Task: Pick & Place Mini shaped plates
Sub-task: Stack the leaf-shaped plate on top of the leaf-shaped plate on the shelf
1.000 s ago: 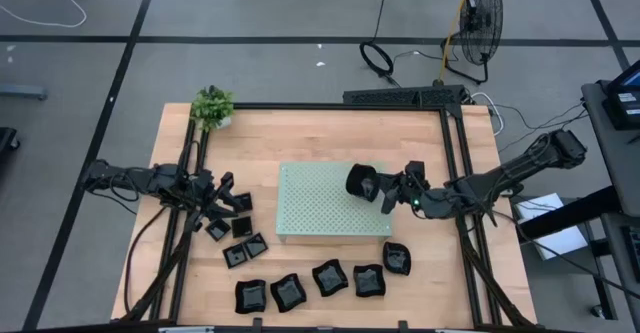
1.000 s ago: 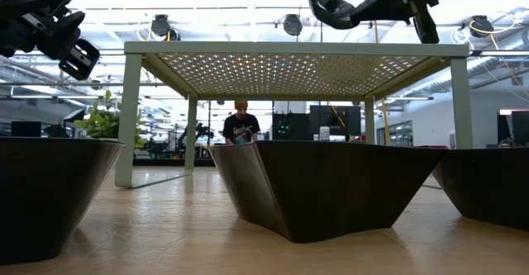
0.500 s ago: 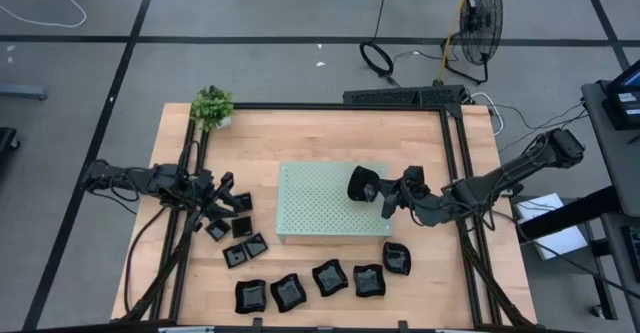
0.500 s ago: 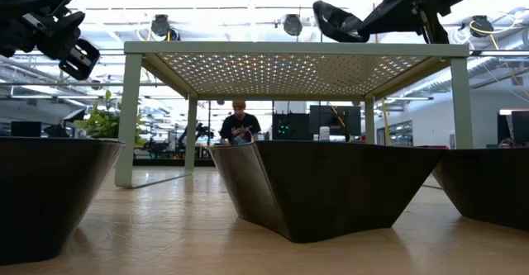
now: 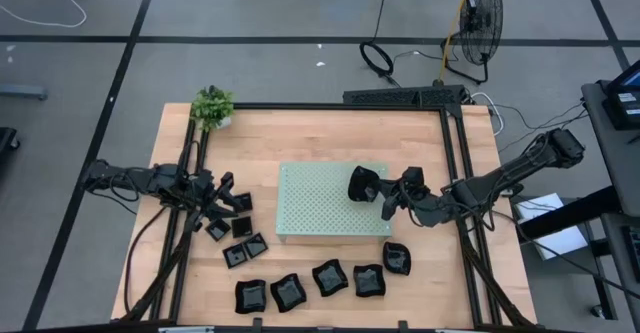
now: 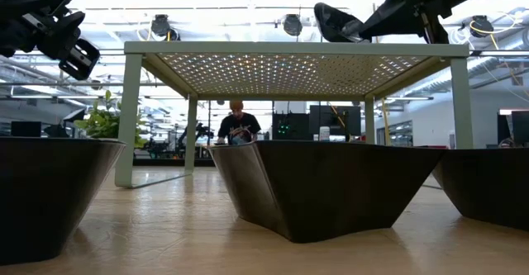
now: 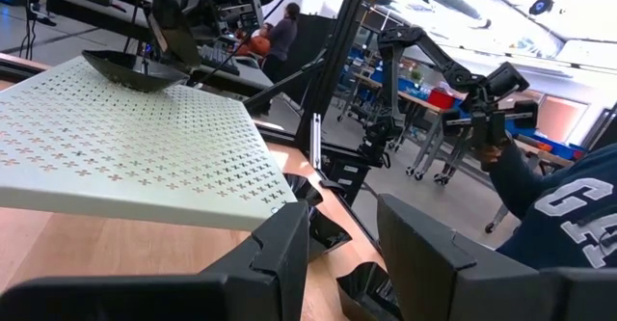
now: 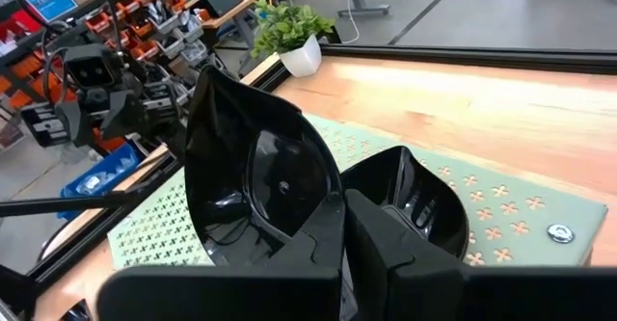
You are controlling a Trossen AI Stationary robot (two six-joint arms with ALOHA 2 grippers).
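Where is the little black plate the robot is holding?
In the high view, the black plate is pinched in the right hand, held over the right part of the pale green perforated board, in the middle of the table.

The right hand [image 5: 385,195] reaches toward nine o'clock, fingers clamped. The left hand [image 5: 222,201] points toward three o'clock, fingers seemingly parted, though partly hidden.

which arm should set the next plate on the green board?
Right. Its gripper already holds a black plate above the board, at its right end. The left gripper sits off the board's left side, over the loose plates, holding nothing.
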